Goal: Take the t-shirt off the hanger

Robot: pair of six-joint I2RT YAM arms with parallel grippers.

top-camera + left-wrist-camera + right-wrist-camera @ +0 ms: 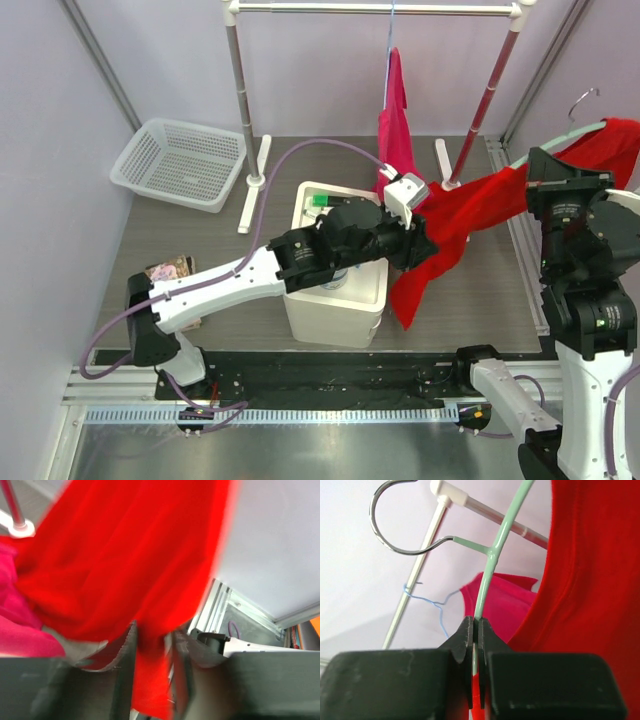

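A red t-shirt (470,215) stretches from a mint-green hanger (572,134) at the right down toward the table's middle. My right gripper (541,176) is shut on the hanger's thin green arm (492,555), just below its metal hook (395,535). The red cloth (592,590) hangs to the right of the pads. My left gripper (415,238) is partly open around a fold of the t-shirt (130,565), and red cloth fills the gap between its fingers (125,672). The shirt's lower end hangs loose below the left gripper.
A pink shirt (396,120) hangs on a blue hanger from the white clothes rack (380,9) at the back. A white box (335,300) stands under the left arm. A white basket (180,162) sits at the back left. A small packet (168,268) lies at the left.
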